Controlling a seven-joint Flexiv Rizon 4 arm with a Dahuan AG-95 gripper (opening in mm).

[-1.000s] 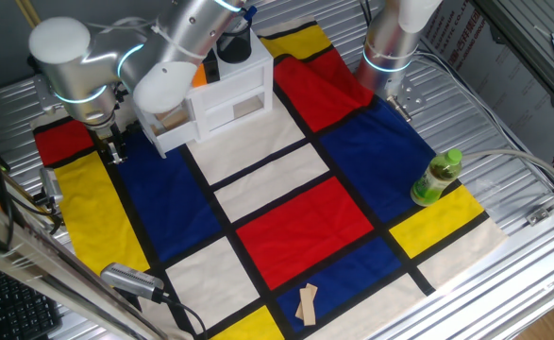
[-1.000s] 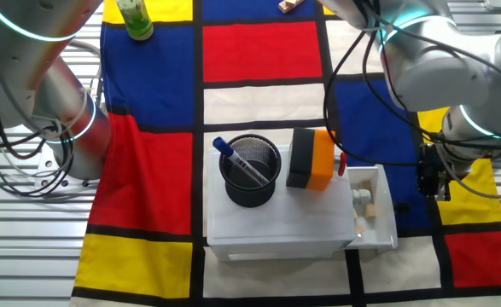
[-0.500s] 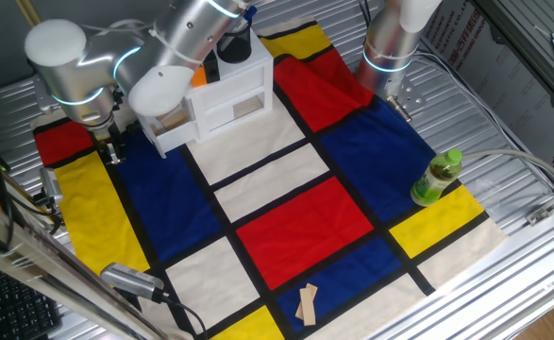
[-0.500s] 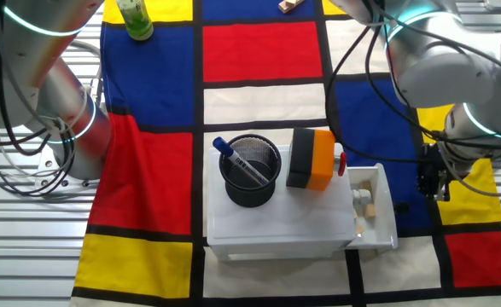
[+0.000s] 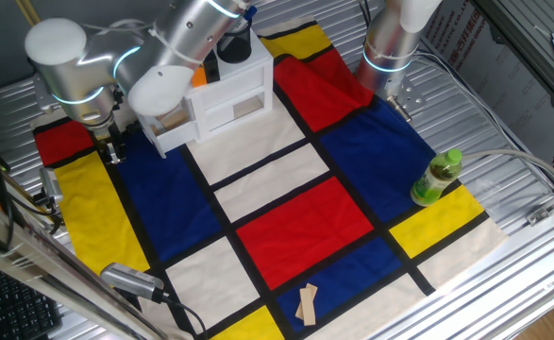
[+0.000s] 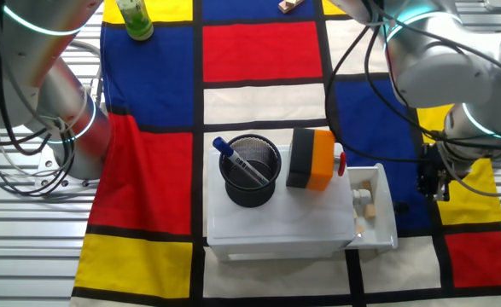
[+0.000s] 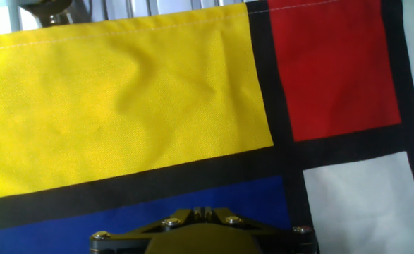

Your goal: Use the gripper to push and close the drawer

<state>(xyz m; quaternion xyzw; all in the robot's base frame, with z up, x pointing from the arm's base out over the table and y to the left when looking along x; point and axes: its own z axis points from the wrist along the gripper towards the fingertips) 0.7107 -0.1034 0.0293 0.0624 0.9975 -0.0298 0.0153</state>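
Observation:
The white drawer (image 6: pixel 376 209) stands pulled out of the right side of the white mini cabinet (image 6: pixel 276 226), with tan wooden pieces inside. In the one fixed view the drawer (image 5: pixel 169 135) juts out to the cabinet's left, partly hidden behind my arm's white cap. My black gripper (image 6: pixel 429 182) hangs over the cloth a short way to the right of the drawer's outer end, apart from it. It also shows low over the cloth's left edge (image 5: pixel 114 153). In the hand view the gripper (image 7: pixel 203 211) is shut with nothing held, and the drawer is out of view.
On the cabinet's top stand a black mesh cup (image 6: pixel 251 171) with a blue pen and an orange-and-black object (image 6: pixel 312 158). The second silver arm (image 6: pixel 49 81) rises to the cabinet's left. A green bottle (image 5: pixel 437 178) and wooden pieces (image 5: pixel 307 304) lie far off on the checked cloth.
My arm's upper joints shifted slightly between one second and half a second ago. The gripper and drawer have stayed where they were.

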